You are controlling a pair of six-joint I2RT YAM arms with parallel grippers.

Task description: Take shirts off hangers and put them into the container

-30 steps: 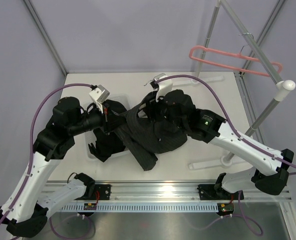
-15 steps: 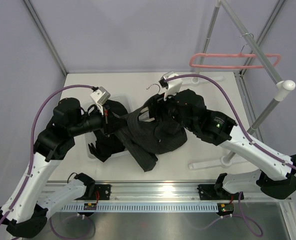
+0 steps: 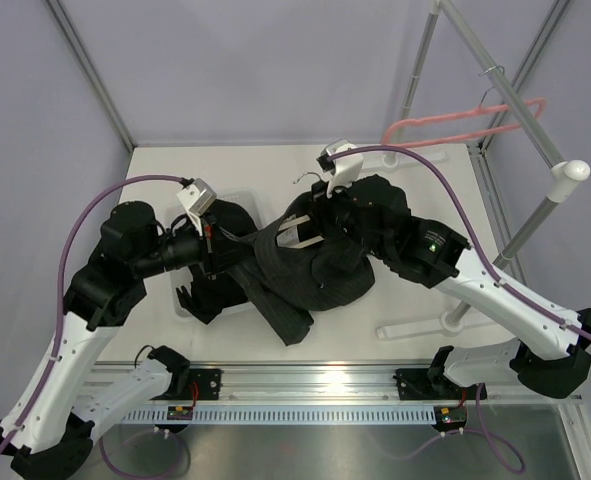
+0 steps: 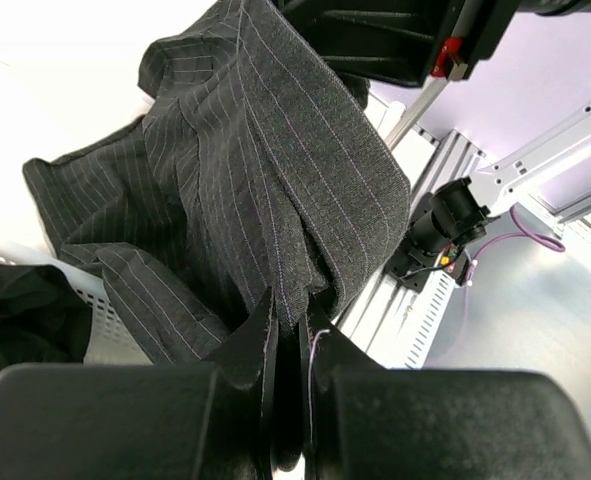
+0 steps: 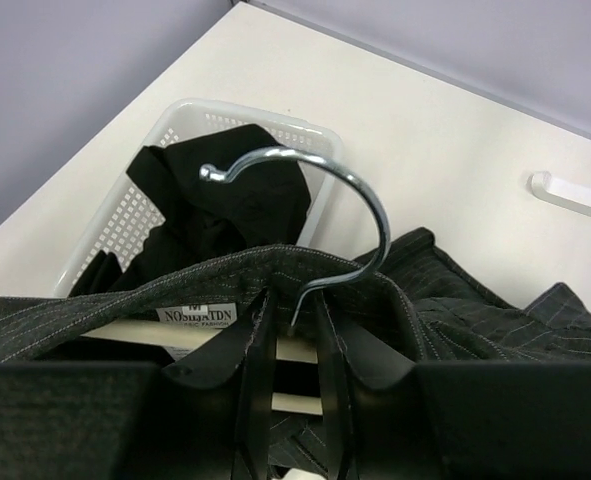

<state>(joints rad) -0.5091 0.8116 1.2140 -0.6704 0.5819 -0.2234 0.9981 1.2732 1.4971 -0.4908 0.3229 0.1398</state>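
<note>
So, in the top external view, we count half the job done: the pink hanger hangs bare on the rack pole, and the black shirt lies in the white basket at the left of the table. The pinstriped shirt is held up in the air above the table, its loose parts hanging down over and right of the basket, with both arms at it. In the left wrist view, the left gripper is pinched tight on a fold of that shirt. In the right wrist view, the collar still sits around the cream hanger, whose metal hook rises between the fingers of the right gripper; we cannot tell whether they have clamped it. What is left, we judge, is to free the hanger and then put this shirt into the basket.
</note>
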